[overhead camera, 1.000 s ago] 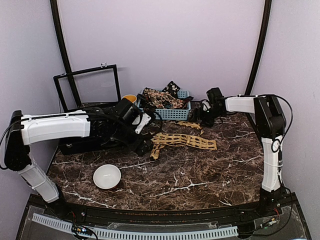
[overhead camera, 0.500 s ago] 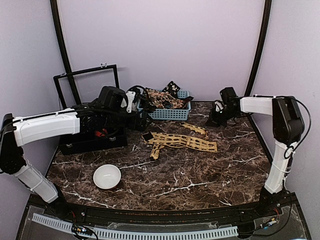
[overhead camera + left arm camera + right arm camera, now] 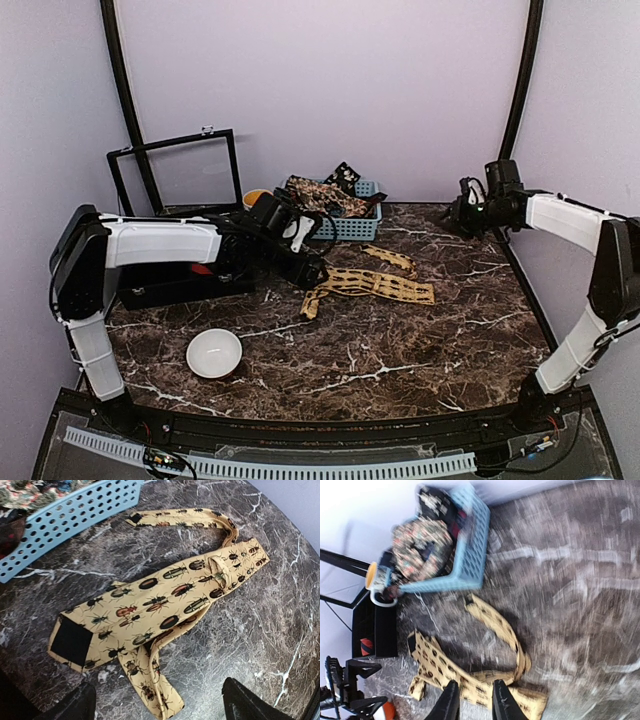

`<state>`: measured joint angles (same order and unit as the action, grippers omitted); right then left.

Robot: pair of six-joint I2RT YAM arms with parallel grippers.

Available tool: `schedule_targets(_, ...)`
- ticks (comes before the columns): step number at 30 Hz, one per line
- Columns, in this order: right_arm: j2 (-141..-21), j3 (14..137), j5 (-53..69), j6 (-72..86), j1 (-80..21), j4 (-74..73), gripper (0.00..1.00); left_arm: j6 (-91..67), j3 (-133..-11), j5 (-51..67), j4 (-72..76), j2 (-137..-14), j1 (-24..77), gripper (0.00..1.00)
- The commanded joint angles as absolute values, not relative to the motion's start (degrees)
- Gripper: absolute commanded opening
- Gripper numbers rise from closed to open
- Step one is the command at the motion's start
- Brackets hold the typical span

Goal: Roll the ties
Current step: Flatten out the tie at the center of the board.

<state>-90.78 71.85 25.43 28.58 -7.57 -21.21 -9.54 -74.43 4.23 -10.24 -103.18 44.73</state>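
Lining up the left hand on the tie's 9 o'clock end

Seen from above, your mustard tie (image 3: 375, 284) lies unrolled on the worktop (image 3: 400, 350), just to the 6 o'clock side of the basket (image 3: 350, 228). Its long axis runs from about 9 o'clock to 3 o'clock. It is doubled over. At the 3 o'clock end it folds back, and the narrow tail heads toward 11 o'clock and ends near the basket wall. The broad end, with a dark patch showing, is at 9 o'clock.

Your left hand (image 3: 305, 270) is poised right at that broad end, so the whole strip stretches away from it toward 3 o'clock. Its wrist view shows the fingers spread wide and gripping nothing. Your right hand (image 3: 468, 215) is well apart, out at about 1 o'clock from the fold. Its fingers show only a narrow gap and hold nothing, though that view is blurred.

I judge the left arm the one to start, with the roll running along the axis toward 3 o'clock. Watch the fold, since it may drag the tail askew. The dark ties (image 3: 315, 195) sit heaped in the basket, not yet rolled.
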Motion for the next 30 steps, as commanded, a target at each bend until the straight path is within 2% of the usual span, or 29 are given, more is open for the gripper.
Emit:
schedule_targets(1, -88.8, 64.3, 28.2, 30.1, -8.1, -19.0, 0.29, -3.5, -84.2, 9.2, -15.6, -110.1, 45.5, 0.88)
schedule_targets(7, -86.2, 59.3, 29.1, 30.1, -8.1, -19.2, 0.34, -2.4, -98.5, 3.6, -22.1, -122.3, 43.8, 0.88)
schedule_targets(10, -85.4, 58.4, 30.7, 30.3, -8.2, -18.4, 0.40, -4.0, -100.8, 1.8, -23.9, -124.0, 42.7, 0.88)
schedule_targets(18, -90.4, 64.7, 31.3, 27.5, -14.9, -17.9, 0.53, -18.5, -94.6, -1.4, -24.4, -121.0, 39.7, 0.88)
schedule_targets(23, -100.7, 76.2, 26.8, 21.6, -22.5, -21.7, 0.61, -25.6, -83.3, 1.3, -15.8, -113.3, 38.3, 0.88)
schedule_targets(30, -115.9, 94.0, 23.0, 17.4, -32.3, -27.5, 0.62, -28.2, -76.6, 1.9, -14.5, -102.6, 35.6, 0.89)
